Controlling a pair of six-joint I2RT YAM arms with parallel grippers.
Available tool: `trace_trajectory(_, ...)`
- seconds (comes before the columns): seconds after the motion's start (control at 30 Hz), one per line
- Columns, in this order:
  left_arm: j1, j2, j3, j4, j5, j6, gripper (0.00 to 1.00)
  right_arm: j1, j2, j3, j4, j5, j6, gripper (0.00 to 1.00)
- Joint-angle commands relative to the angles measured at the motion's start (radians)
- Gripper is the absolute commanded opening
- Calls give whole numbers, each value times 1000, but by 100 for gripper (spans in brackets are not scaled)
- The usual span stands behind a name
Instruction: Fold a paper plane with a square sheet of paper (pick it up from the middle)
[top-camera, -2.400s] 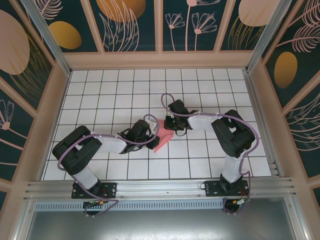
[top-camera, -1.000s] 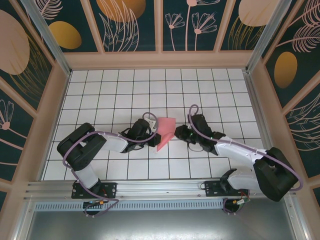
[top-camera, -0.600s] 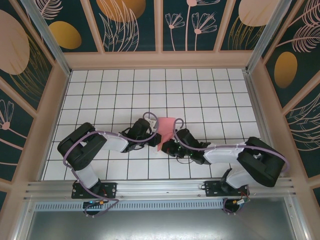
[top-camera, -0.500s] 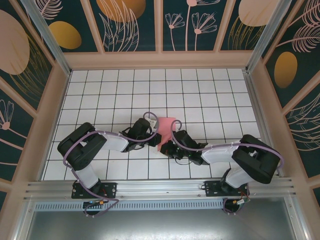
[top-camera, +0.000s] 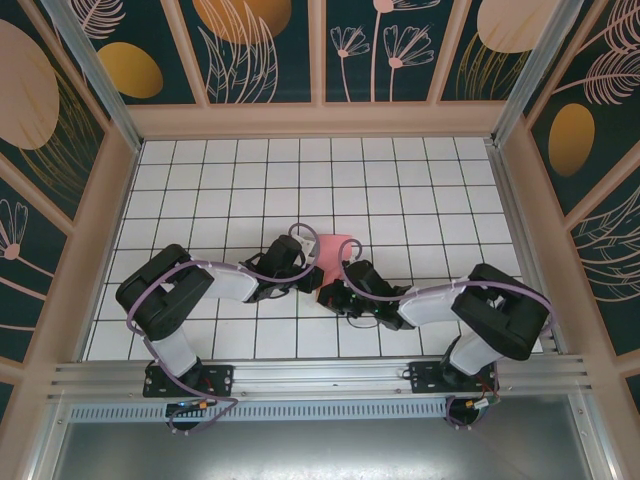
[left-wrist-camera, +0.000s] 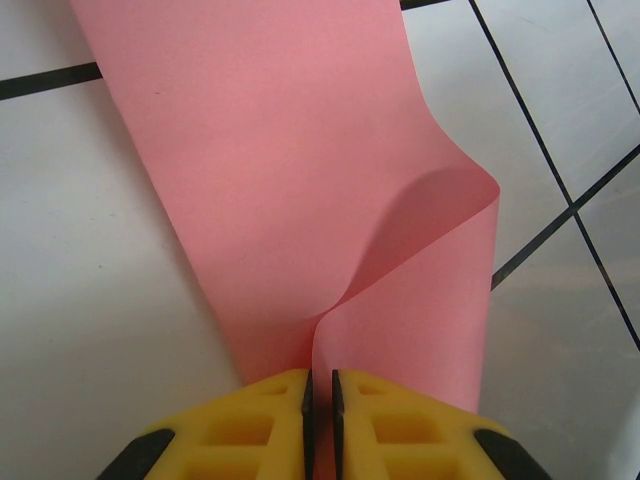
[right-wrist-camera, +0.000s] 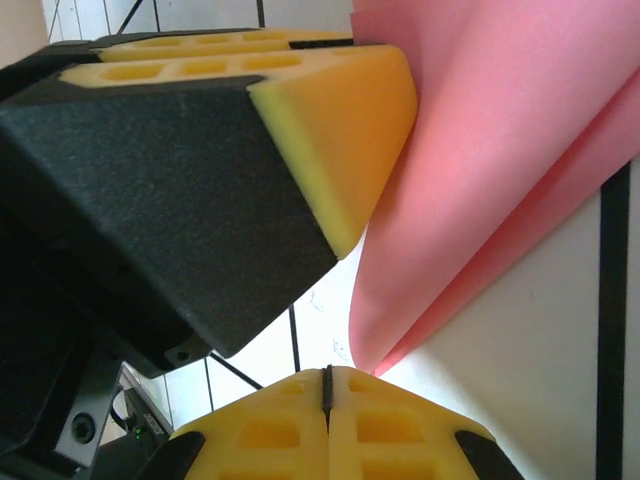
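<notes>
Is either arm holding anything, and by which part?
The left gripper is part open around the pink sheet of paper at its buckled edge. The right gripper is shut at a corner; a grip there cannot be told.

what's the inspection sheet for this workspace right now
surface: white grid-tiled table, no marks seen
job's things: pink sheet of paper, bent over into a loose loop, not yet a plane
clutter: nothing seen
grippers: left end effector part open at the paper's fold; right end effector shut at a paper corner, grip unclear
cables: purple cables run along both arms, looping off the wrists near the paper
surroundings: floral wall panels; metal rail at near edge
</notes>
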Motion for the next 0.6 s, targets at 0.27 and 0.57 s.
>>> trace_trajectory(0.27, -10, 53, 4, -54, -10, 25, 16, -4, 77, 22, 98, -10, 23, 7)
trace_trajectory(0.57, -9, 53, 7, -55, -9, 26, 16, -5, 111, 23, 41, 8, 27, 8)
